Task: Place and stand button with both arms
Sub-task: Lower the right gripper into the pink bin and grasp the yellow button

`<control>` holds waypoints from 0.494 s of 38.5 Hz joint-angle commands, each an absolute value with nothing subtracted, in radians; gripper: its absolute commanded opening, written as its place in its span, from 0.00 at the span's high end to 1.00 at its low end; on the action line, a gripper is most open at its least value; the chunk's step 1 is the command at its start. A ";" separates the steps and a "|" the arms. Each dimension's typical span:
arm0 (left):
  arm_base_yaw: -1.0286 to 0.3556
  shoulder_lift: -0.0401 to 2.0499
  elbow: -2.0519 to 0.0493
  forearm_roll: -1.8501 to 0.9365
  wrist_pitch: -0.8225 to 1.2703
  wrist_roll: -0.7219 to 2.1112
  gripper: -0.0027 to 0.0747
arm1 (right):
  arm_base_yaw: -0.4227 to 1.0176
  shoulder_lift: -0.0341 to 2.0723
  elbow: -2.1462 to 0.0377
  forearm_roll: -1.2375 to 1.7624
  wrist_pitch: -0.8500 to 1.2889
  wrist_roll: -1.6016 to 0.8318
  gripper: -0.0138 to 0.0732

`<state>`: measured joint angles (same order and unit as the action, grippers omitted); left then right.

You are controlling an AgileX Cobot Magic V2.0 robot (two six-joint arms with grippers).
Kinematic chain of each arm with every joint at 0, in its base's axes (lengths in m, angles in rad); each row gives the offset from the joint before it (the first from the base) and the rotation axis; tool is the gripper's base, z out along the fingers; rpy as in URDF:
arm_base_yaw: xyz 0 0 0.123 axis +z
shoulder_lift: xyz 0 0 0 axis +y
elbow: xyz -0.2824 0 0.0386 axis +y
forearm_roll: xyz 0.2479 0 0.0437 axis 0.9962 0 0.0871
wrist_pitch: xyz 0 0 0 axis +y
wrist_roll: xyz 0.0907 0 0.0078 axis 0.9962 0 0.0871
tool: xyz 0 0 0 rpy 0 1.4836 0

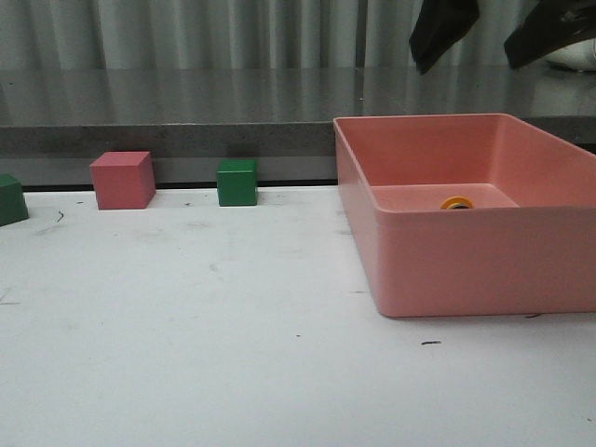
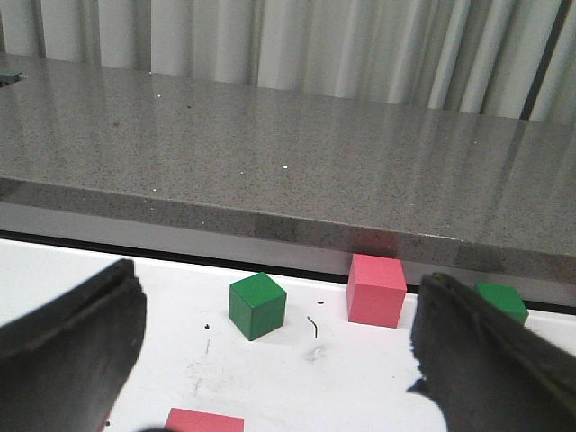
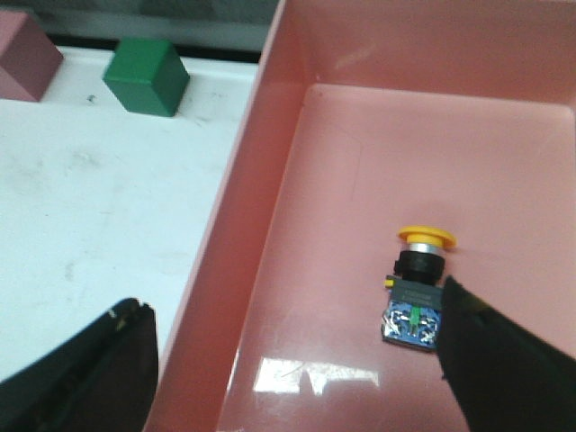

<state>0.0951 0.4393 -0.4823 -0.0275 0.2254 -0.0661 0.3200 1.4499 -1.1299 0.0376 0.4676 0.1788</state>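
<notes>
Front view: a salmon-pink, matte plastic rectangular bin (image 1: 447, 270) fills the right half of the frame on a scuffed white table (image 1: 186, 354). Only the round yellow cap of the small push-button (image 1: 456, 202) peeks over the bin's near wall, right of centre. At upper right hang two dark shapes, most likely the right gripper (image 1: 494, 33), well above the bin. A pink cube (image 1: 122, 180) and a green cube (image 1: 237, 182) sit at left centre, and another green block (image 1: 11, 199) sits at the left edge.

Left wrist view: the left gripper (image 2: 279, 360) has its black, rough-textured fingers (image 2: 67, 346) spread wide in the lower corners, holding nothing. Between them appear a green cube, a pink cube and a speckled grey stone ledge (image 2: 270, 153).

Right wrist view: the right gripper's fingers (image 3: 504, 369) are parted and empty. The button lies on its side on the glossy bin floor, right of centre: yellow mushroom cap, black cylindrical body, clear bluish contact block, just beside the lower-right finger.

The pick-up looks to be the step in hand, not yet made. The next move calls for descending and centring the right fingers around the black body before closing.
</notes>
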 commanded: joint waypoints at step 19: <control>0.096 0.452 -0.519 -0.033 0.146 -0.072 0.24 | 0.166 1.828 -1.479 0.052 0.706 0.229 0.10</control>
<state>0.0951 0.4393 -0.4823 -0.0275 0.2254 -0.0661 0.1683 1.8401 -1.4235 0.0441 0.7333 0.2335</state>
